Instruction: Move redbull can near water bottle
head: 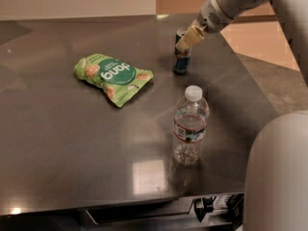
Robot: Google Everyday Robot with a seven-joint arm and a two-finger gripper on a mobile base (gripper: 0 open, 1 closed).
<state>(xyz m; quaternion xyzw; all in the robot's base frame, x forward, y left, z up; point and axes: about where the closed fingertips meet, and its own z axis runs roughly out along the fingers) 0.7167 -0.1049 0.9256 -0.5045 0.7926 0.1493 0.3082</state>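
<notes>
Gripper [183, 43] at can [182, 64] top, hold impossible to tell; can at twelve o'clock from bottle [190, 126], apart; bag [113, 77] at ten o'clock.

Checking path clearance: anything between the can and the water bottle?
Nothing visible. Only table surface lies between the can and the water bottle. The green snack bag lies off to the side, clear of that line. The gripper is at the can's top.
</notes>
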